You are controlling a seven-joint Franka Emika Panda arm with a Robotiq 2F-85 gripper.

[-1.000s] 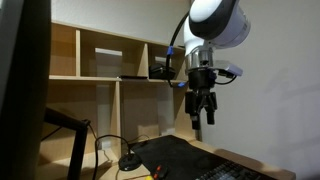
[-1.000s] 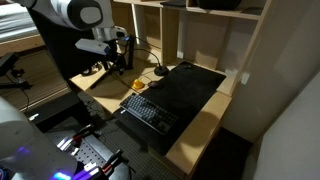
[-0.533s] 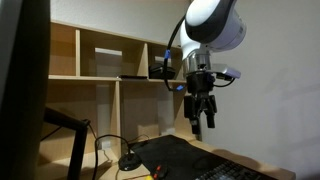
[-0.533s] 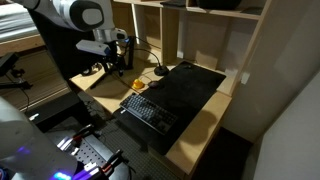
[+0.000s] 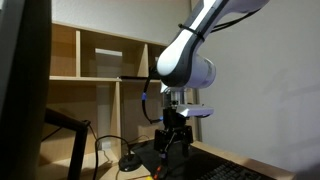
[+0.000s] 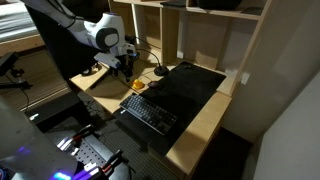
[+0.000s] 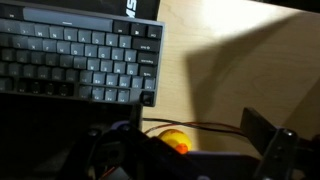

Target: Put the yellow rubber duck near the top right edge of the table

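Observation:
The yellow rubber duck (image 7: 175, 141) lies on the light wooden table (image 7: 225, 60) at the bottom of the wrist view, its lower part hidden by the gripper body. It also shows as a small yellow spot in both exterior views (image 6: 137, 87) (image 5: 157, 172). My gripper (image 7: 195, 150) is open, well above the table and the duck, and not touching it. The gripper also shows in both exterior views (image 5: 172, 140) (image 6: 125, 68). A thin cable (image 7: 215, 125) runs just behind the duck.
A dark keyboard (image 7: 80, 55) (image 6: 150, 112) lies next to the duck. A black mat (image 6: 185, 85) covers the middle of the table. A tall light-wood shelf unit (image 5: 100, 70) stands behind. A small black stand (image 6: 158, 71) and cables sit near the shelf.
The arm has swung down and sideways from high above the table. The gripper now hangs well above the duck's height, a little to its side. The duck has not moved.

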